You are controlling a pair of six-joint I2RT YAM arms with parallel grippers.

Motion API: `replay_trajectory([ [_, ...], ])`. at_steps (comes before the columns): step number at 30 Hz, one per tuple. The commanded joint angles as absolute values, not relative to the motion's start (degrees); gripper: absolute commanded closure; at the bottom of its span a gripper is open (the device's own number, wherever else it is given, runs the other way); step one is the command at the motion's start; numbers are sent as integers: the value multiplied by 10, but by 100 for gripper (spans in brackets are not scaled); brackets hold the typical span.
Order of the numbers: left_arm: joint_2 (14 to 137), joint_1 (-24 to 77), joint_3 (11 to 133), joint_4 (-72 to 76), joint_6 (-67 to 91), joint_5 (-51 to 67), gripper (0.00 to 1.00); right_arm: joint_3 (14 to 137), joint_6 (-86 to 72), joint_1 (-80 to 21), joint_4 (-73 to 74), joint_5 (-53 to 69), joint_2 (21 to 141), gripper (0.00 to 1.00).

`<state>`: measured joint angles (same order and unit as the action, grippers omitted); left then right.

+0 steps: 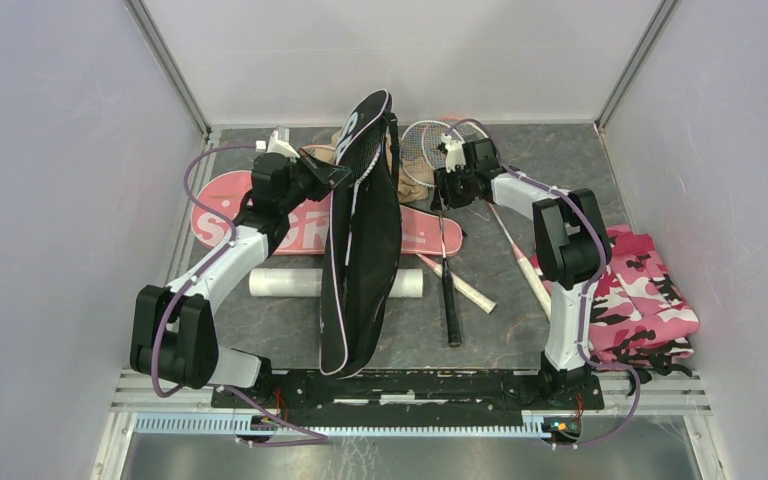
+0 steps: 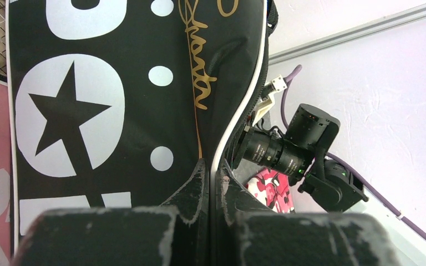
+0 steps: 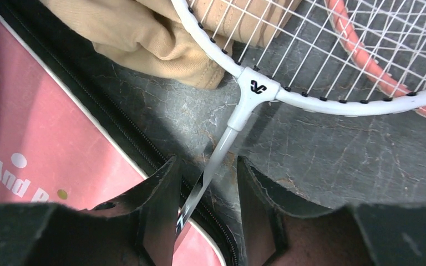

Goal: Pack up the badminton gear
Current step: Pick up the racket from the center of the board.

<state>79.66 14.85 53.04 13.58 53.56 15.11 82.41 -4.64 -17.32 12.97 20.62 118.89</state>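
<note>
Now: racket pick-up.
Left gripper: clamped on edge of black cover.
Right gripper: half-open astride shaft of white racket, holding nothing.
Next: pinch, lift, feed into cover.

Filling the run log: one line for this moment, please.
left gripper: shut on black cover | right gripper: open astride white racket shaft | pink cover: lying flat

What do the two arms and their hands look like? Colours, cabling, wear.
The left arm and right arm have white links with bulky black joint housings and a purple cable running along each. The left hand and right hand are black, with two flat fingers scuffed whitish along the edges.
</note>
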Motion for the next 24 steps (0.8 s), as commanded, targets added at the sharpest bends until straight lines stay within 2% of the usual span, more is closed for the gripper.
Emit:
replay_trajectory([
  [1, 769, 149, 533, 187, 521, 156, 98, 852, -68, -170, 100, 225, 1204, 56],
  [9, 771, 149, 533, 187, 522, 156, 98, 847, -100, -155, 78, 252, 1210, 80],
  [16, 773, 149, 548, 159, 515, 130, 98, 840, -94, -141, 84, 235, 1153, 96],
  [18, 770, 147, 555, 144, 509, 120, 98, 836, -80, -140, 93, 221, 1131, 100],
  [24, 760, 139, 574, 103, 495, 87, 98, 809, -47, -134, 112, 181, 1057, 100],
])
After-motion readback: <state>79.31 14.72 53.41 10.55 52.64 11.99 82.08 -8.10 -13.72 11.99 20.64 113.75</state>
